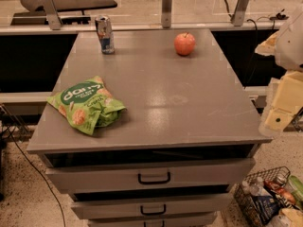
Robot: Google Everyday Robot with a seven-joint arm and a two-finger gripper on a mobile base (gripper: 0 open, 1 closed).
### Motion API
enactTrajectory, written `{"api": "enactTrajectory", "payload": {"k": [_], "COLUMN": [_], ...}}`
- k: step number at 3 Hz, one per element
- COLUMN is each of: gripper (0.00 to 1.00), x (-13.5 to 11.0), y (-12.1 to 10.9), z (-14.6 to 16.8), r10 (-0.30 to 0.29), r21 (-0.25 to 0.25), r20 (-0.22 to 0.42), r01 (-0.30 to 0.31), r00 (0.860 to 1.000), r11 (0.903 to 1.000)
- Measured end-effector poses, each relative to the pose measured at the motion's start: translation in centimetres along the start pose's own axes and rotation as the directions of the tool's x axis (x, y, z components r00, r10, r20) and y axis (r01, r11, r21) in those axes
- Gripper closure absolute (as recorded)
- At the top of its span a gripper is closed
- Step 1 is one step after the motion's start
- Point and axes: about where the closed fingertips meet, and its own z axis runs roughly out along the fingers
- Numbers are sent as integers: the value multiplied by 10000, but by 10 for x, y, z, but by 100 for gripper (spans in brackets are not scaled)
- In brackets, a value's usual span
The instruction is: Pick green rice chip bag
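Gleaming grey cabinet top [189,103], green rice chip bag [86,105] front-left, apple [184,44] at back; end effector [279,117] past right edge, grip unclear.

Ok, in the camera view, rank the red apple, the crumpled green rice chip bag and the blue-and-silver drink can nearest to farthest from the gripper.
The gripper hangs beside the front right edge of the grey table.
1. Red apple, back right.
2. Green rice chip bag, front left; too close to the drink can to rank firmly.
3. Drink can, back left, roughly as far as the bag.
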Motion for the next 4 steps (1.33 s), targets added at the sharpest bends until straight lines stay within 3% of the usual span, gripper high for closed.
{"api": "enactTrajectory", "payload": {"k": [1, 2, 3, 4], "gripper": [0, 0, 0, 0], "x": [0, -26, -79, -144], "y": [0, -3, -6, -7], "z": [0, 18, 52, 80], "r10": [0, -209, -612, -1100], "r21": [2, -285, -708, -791], "r20": [1, 745, 1928, 3157], "r01": [0, 231, 761, 1417], "r00": [10000, 9970, 9793, 9425], "r11": [10000, 9993, 9946, 9867]}}
